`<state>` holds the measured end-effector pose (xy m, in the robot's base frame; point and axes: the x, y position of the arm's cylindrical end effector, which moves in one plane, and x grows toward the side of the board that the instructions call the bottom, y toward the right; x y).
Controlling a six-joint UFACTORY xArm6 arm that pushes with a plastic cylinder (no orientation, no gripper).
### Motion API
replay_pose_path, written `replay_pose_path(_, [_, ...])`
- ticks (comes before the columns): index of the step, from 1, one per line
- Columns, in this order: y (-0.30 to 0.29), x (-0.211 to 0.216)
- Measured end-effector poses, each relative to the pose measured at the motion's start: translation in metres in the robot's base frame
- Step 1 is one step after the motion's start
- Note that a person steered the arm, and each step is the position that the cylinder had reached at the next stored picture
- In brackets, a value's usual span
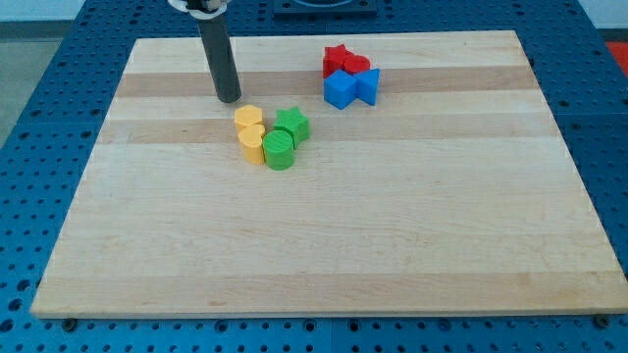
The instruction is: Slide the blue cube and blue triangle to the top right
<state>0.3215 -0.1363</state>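
Observation:
The blue cube [340, 89] and the blue triangle [368, 84] sit side by side, touching, near the top middle of the wooden board [392, 226], right of centre. My tip [229, 98] rests on the board well to their left, about a hundred pixels from the blue cube. The tip touches no block. It stands just above and left of the yellow blocks.
A red star [337, 59] and a red cylinder [357, 66] touch the blue blocks from above. A yellow heart-like block [248, 119], a yellow hexagon [253, 142], a green star [292, 124] and a green cylinder [279, 149] cluster near the tip.

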Motion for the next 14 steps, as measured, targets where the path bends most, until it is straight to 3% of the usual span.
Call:
replay_pose_path(2, [0.013, 0.003])
replay_pose_path(8, [0.202, 0.011])
replay_pose_path(10, [0.209, 0.047])
replay_pose_path(14, [0.229, 0.029])
